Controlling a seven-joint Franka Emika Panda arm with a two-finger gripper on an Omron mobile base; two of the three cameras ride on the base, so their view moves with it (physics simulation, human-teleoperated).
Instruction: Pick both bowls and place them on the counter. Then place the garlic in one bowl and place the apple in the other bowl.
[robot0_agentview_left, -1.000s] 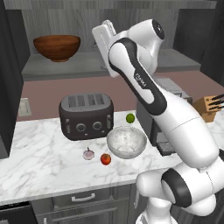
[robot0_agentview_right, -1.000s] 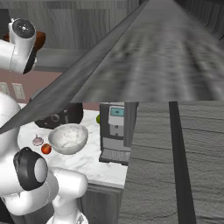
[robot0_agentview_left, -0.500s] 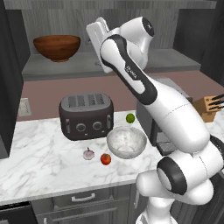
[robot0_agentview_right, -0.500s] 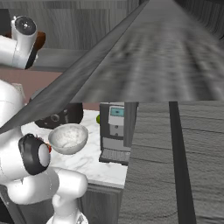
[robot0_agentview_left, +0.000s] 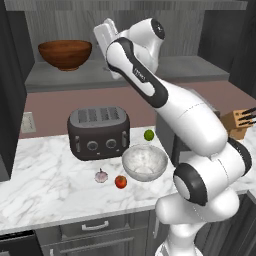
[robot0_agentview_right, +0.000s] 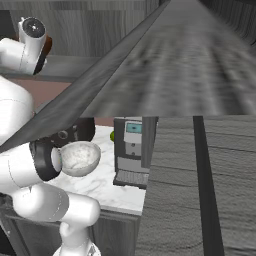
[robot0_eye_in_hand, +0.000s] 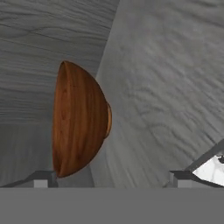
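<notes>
The brown wooden bowl (robot0_agentview_left: 65, 54) stands on the grey shelf (robot0_agentview_left: 165, 70) at the upper left. My gripper (robot0_agentview_left: 102, 34) hovers just right of it at shelf height, open and holding nothing. In the hand view the wooden bowl (robot0_eye_in_hand: 78, 120) appears rolled on its side ahead of my gripper (robot0_eye_in_hand: 111, 179), apart from the fingertips (robot0_eye_in_hand: 43, 177), its rim in line with the left one. The white marbled bowl (robot0_agentview_left: 145, 162) sits on the marble counter (robot0_agentview_left: 45, 175). In front of it lie the garlic (robot0_agentview_left: 101, 176) and the red apple (robot0_agentview_left: 120, 182).
A dark toaster (robot0_agentview_left: 99, 132) stands behind the garlic, and a green fruit (robot0_agentview_left: 148, 135) lies behind the white bowl. A knife block (robot0_agentview_left: 240, 122) is at the far right. A coffee machine (robot0_agentview_right: 131, 150) stands right of the white bowl (robot0_agentview_right: 77, 157).
The arm has swung left along the shelf, bringing the hand closer to the wooden bowl. The jaws have stayed open. Nothing on the counter moved.
</notes>
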